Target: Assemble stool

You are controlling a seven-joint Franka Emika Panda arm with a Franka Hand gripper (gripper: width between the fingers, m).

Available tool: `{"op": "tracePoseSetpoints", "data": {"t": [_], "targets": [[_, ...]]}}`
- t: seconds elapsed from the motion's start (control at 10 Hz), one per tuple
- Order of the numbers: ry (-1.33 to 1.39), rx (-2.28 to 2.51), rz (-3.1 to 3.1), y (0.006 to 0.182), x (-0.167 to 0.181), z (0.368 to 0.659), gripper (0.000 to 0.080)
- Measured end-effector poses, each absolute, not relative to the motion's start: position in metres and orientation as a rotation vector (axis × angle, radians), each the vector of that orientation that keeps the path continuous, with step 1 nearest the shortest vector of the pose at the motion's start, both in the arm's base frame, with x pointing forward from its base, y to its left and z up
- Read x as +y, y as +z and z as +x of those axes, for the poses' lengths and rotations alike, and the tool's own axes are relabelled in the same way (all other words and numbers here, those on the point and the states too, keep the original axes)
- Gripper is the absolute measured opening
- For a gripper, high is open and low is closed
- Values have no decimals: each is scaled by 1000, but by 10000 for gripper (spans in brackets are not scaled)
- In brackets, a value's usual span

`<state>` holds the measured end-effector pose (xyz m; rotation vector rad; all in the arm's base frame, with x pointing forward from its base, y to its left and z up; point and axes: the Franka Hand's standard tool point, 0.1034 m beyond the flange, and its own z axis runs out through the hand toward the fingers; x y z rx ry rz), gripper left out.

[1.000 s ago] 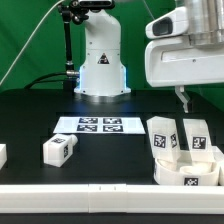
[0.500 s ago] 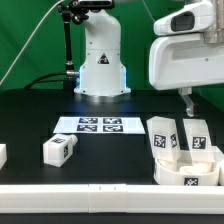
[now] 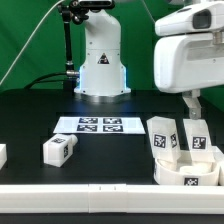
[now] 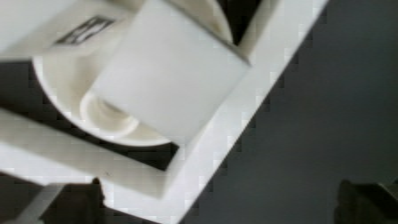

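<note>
**Near edge.** A long white bar [image 3: 90, 190] is noted along the near edge of the table. It is not counted as part of the stool.

**Near corner, exterior view's right.** The round seat [image 3: 185, 176] is found lying flat just behind the bar. One leg [image 3: 163, 137] and a second leg [image 3: 197, 138] stand upright on it, side by side. Whether they are fully fastened cannot be told. In the blurred wrist view the seat's curved rim [image 4: 86, 108] and a tagged leg [image 4: 169, 70] are seen close beneath the camera.

**Near edge, exterior view's left.** A third leg [image 3: 60, 150] lies loose on its side, well apart from the seat. A white part [image 3: 2, 155] is cut off at that side's edge and cannot be identified.

**Middle of the table.** The marker board [image 3: 100, 125] lies flat, with nothing on it.

**Near the seat.** The fingers [image 3: 189, 103] hang behind and to the right of the second leg. Nothing is seen to be held, and the fingers are apart.

**Far edge.** The robot base [image 3: 100, 70] is mounted here.

**Progress.** The work is judged to be partly done. Two legs are placed, at least one is yet to be fetched and fitted, and tightening is unverified.
</note>
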<state>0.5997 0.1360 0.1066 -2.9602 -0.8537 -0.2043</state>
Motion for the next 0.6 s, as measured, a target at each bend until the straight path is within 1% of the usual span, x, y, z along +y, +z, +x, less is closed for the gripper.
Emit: {"op": "tracePoseSetpoints", "data": {"t": [0.1,0.6], "targets": [[-205,-1082,-2903,105,135,600,649],[-182,-1539,-2732,102,128,600,649]]}}
